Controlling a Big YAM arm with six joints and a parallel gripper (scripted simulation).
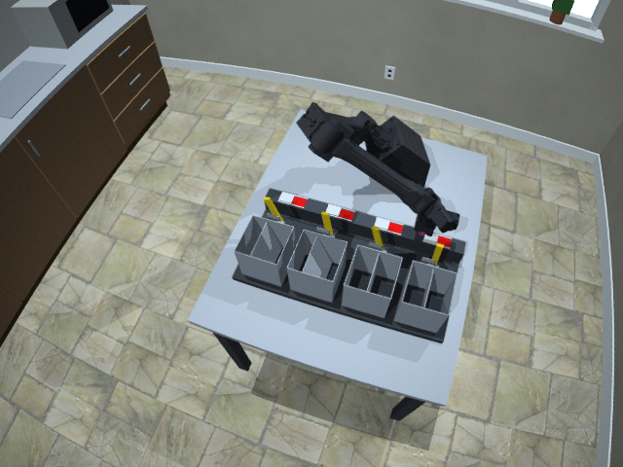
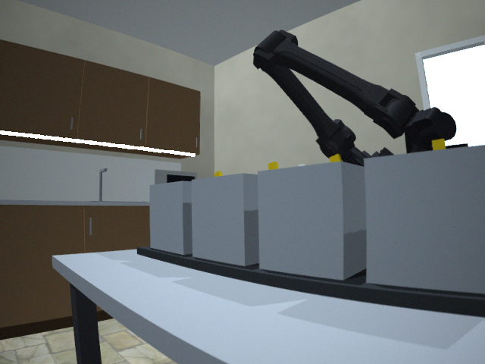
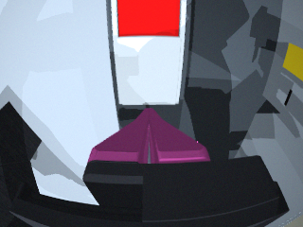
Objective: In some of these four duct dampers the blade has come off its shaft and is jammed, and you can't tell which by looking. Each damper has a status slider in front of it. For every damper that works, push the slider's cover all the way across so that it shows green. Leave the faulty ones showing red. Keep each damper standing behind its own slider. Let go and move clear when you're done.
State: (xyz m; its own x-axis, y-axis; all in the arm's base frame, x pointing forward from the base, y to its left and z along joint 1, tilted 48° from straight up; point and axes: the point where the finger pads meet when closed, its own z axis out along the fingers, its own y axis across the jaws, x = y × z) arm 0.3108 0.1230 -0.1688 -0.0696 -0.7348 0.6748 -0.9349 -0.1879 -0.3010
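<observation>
Four grey open-topped dampers [image 1: 262, 265] [image 1: 312, 283] [image 1: 367, 300] [image 1: 420, 319] stand in a row, each behind its own slider. All four sliders show red windows [image 1: 299, 201] [image 1: 346, 214] [image 1: 395, 228] [image 1: 443, 241], with white covers [image 1: 286, 197] [image 1: 332, 209] [image 1: 382, 223] [image 3: 149, 71] at their left halves in the top view. The yellow levers [image 1: 273, 208] [image 1: 327, 223] [image 1: 378, 237] lean left; the rightmost yellow lever [image 1: 438, 253] [image 2: 438, 144] leans the other way. My gripper [image 1: 421, 233] [image 3: 149, 114] is shut and empty, its magenta tips at the outer end of the rightmost cover. Whether they touch it cannot be told.
The dampers stand on a dark base [image 1: 338, 305] [image 2: 313, 285] on the table [image 1: 281, 326] [image 2: 164, 309]. The dark slider rail [image 1: 365, 219] runs between them and the arm's base [image 1: 402, 151]. The rightmost lever [image 3: 294, 61] stands beside the rail in the wrist view.
</observation>
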